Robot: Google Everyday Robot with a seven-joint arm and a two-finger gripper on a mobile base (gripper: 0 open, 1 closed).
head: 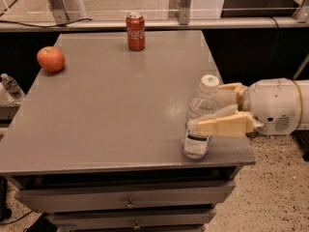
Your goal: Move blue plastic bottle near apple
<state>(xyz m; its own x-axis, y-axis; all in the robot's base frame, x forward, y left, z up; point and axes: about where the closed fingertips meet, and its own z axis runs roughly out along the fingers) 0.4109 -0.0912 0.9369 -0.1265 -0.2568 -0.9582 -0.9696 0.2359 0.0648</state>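
**A:** Camera view: which step is this?

**B:** The grasp, I'd say. The gripper (206,107) reaches in from beyond the right edge of the table (106,110), and the blue plastic bottle (199,129) stands between its fingers. One finger crosses the front of the bottle at mid-height. The other sits behind it, up near the cap.

**A:** Clamped on it?

**B:** It doesn't look so. The fingers are spread, and the far one seems to sit a little off the bottle's right side. I read them as bracketing it, not squeezing it.

**A:** Where's the bottle?

**B:** Upright, near the front right corner and close to the right edge. The apple (50,59) sits by the left edge, toward the back left corner, well apart from the bottle. A red Coca-Cola can (135,31) stands at the back edge, about midway along it.

**A:** So what's next?

**B:** Probably close on the bottle, lift it, and carry it diagonally across the table toward the apple. The can looks well clear of that path.

**A:** And how does the bottle look?

**B:** It's clear plastic with a white cap and a white-and-dark label low down. It's tall and narrow, so I'd expect it to tip easily if nudged before the grip is firm.
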